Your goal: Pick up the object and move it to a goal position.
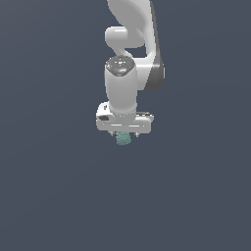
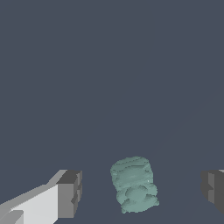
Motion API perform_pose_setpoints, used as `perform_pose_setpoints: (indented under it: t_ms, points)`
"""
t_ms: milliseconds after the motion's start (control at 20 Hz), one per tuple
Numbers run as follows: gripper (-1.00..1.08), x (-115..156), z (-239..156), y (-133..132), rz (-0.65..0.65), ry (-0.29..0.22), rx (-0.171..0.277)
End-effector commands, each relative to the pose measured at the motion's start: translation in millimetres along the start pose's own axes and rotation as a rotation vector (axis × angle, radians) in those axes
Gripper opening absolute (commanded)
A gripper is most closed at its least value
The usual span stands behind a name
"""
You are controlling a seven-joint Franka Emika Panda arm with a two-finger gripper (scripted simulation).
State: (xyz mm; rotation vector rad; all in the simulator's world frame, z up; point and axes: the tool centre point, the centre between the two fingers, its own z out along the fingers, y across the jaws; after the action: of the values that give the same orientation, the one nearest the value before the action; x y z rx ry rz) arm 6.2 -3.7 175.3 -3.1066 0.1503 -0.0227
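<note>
Pincer [image 2: 142, 192]: mine, spread wide, fingers either side of the object [image 2: 134, 184], not touching.
Risk: an off-centre close could tip it away.

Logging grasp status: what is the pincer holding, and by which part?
Nothing. The pincer is open, its fingers standing clear on either side of the teal object.

A small teal-green object [image 2: 134, 190], stubby and roughly cylindrical with a ribbed, lumpy surface, sits between the two dark fingertips [image 2: 70, 193] without touching either; in the exterior view it [image 1: 122, 139] shows just beneath the gripper [image 1: 124, 133].
</note>
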Motion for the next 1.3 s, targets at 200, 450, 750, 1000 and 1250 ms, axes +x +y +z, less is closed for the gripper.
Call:
perform_pose_setpoints:
  t_ms: [200, 450, 750, 1000, 1250]
  points:
    - [1.00, 2, -2, 11, 0.013, 0.008, -0.009]
    - [1.00, 5, -9, 33, 0.043, 0.023, -0.026]
    - [1.00, 2, -5, 31, 0.029, 0.021, -0.026]
    - [1.00, -9, 10, 29, -0.015, 0.015, -0.028]
    - [1.00, -31, 35, 26, -0.091, 0.005, -0.030]
